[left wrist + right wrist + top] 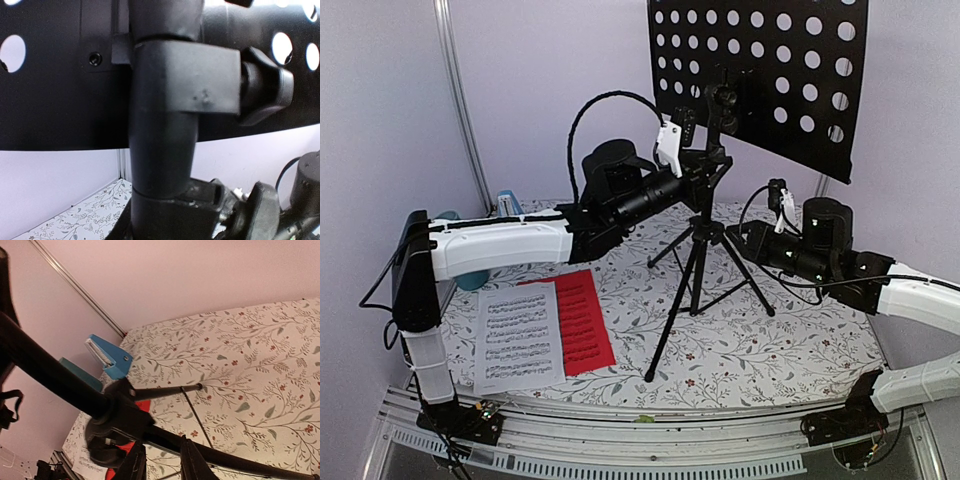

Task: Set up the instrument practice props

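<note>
The black tripod music stand (705, 250) stands mid-table, its perforated desk (760, 70) high at the back. My left gripper (708, 168) is shut on the stand's pole (165, 150) just below the collar with the knob (265, 92). My right gripper (752, 235) is open beside the tripod hub (117, 415). Its fingertips (137, 455) sit just short of a tripod leg (240, 460). The white sheet of music (518, 335) and red sheet of music (582, 320) lie flat at front left. The blue metronome (508, 205) stands at back left behind my left arm and shows in the right wrist view (110, 357).
A teal cup (470, 280) stands at the left, partly hidden under my left arm, next to the metronome. The tripod legs spread over the floral tablecloth (790, 340). A metal post (460, 100) runs up the back-left wall.
</note>
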